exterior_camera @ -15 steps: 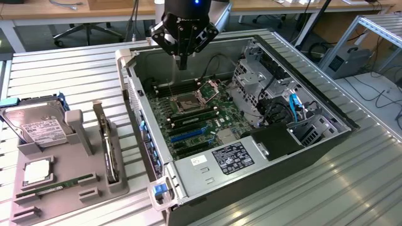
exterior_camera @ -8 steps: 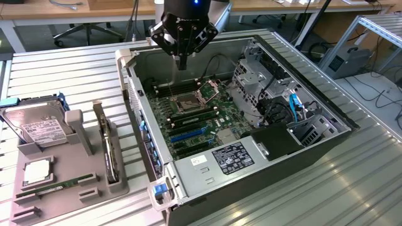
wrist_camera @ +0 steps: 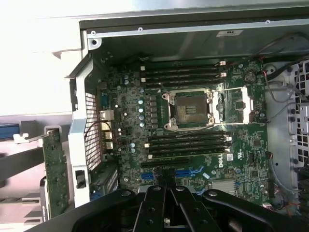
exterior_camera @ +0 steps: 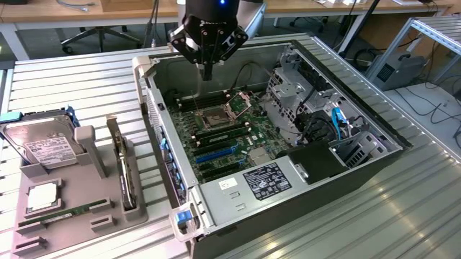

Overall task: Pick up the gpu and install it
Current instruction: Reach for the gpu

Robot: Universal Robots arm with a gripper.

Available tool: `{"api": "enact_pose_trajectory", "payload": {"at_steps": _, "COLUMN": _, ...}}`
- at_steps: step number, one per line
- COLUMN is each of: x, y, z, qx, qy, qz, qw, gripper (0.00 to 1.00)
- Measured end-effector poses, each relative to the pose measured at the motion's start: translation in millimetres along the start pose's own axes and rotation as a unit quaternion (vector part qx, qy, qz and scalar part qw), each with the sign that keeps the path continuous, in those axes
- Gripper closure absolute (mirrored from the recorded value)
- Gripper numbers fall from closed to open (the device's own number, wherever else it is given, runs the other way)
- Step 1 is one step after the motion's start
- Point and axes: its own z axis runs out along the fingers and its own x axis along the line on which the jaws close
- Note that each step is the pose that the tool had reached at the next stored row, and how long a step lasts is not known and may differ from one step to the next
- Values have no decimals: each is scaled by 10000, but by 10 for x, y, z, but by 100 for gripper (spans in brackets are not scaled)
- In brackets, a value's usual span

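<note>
Jaws pressed together, empty — arm [exterior_camera: 210, 19] pointing straight down over motherboard [exterior_camera: 224, 136]; gpu [exterior_camera: 127, 178] upright in holder [exterior_camera: 135, 211].

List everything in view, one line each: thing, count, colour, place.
computer case: one, dark grey, open on the table
table: one, silver, slatted, under everything
motherboard: one, green, inside the case
tray: one, grey, at the exterior view's left of the case
gpu: one, black, standing on edge in the tray
hard drive: one, silver with white label, propped in the tray
memory stick: one, green, lying on the tray
gripper: one, black, shut, empty, above the case
</note>
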Motion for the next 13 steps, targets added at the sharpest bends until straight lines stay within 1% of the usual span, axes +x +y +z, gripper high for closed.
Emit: {"api": "enact_pose_trajectory", "payload": {"at_steps": 13, "x": 31, "y": -2, "z": -1, "qx": 0, "qy": 0, "qz": 0, "qw": 10000, "gripper": 89}}
